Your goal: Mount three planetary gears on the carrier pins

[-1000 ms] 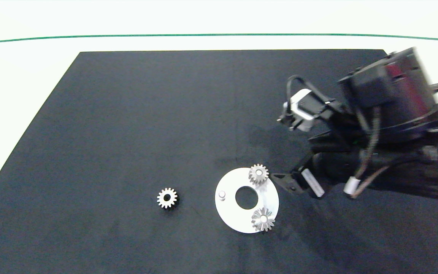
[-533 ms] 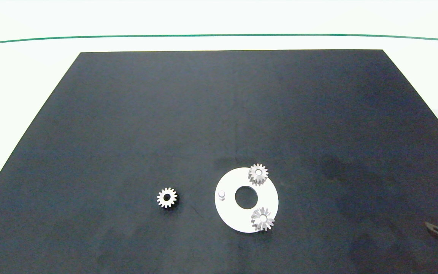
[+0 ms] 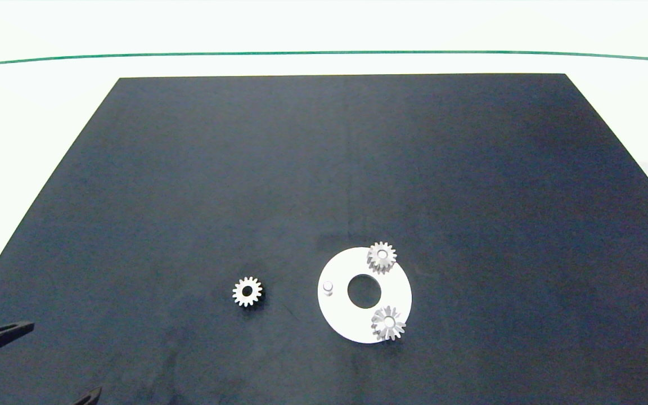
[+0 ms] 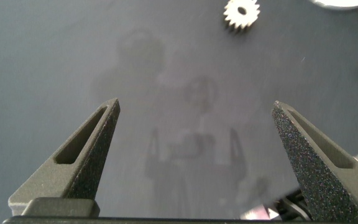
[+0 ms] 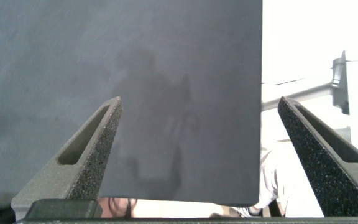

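The black mat carries the white disc: two planetary gears sit on carrier pins, one pin bare. The third gear lies just beside the disc; the left gripper, jaws wide and empty, faces it to pick it up, I judge. The right gripper, equally wide and empty, hangs over the mat's edge.

- The left gripper, fingers spread wide, hangs over bare black mat at the near left corner of the counter.
- Ahead of it lies only the loose gear, with nothing standing between.
- Beyond that gear, the white disc has one bare pin on its nearer side; two mounted gears crowd the far side.
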### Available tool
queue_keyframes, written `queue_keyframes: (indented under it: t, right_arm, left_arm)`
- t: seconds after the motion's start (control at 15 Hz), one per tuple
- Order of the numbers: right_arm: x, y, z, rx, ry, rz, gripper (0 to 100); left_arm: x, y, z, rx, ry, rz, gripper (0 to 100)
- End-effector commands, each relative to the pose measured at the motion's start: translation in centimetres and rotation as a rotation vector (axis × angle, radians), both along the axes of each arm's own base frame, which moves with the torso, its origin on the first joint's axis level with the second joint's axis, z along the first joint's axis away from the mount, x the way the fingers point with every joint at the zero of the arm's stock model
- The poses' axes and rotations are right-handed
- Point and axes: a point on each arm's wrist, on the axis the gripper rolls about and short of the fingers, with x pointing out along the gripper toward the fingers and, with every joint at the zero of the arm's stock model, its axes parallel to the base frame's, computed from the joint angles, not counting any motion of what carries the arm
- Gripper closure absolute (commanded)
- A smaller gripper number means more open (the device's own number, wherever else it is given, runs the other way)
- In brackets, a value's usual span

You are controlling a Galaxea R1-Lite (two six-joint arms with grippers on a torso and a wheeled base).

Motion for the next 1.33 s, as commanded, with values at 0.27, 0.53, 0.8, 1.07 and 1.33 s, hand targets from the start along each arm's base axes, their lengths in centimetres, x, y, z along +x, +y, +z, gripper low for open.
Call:
queue_keyframes:
  t: [0.27,0.53,0.8,1.07,1.33]
  right_arm:
    - [-2.1,-0.4,-0.5,0.019,-0.065,-0.066,0]
    - [-2.3,-0.4,-0.4,0.022,-0.074,-0.083,0]
    - [-2.5,-0.4,-0.5,0.023,-0.076,-0.083,0]
    - [-2.7,-0.5,-1.0,0.02,-0.069,-0.08,0]
    - [-2.8,-0.5,-1.0,0.022,-0.071,-0.079,0]
  left_arm:
    - [8.4,-4.8,-2.7,0.053,0.139,-0.178,0]
    - [10.6,-6.6,-3.6,0.096,0.093,-0.128,0]
    - [10.9,-8.5,-3.6,0.118,0.073,-0.154,0]
    - [12.1,-9.7,-4.6,0.128,0.078,-0.16,0]
    - [12.9,-11.0,-5.5,0.131,0.075,-0.174,0]
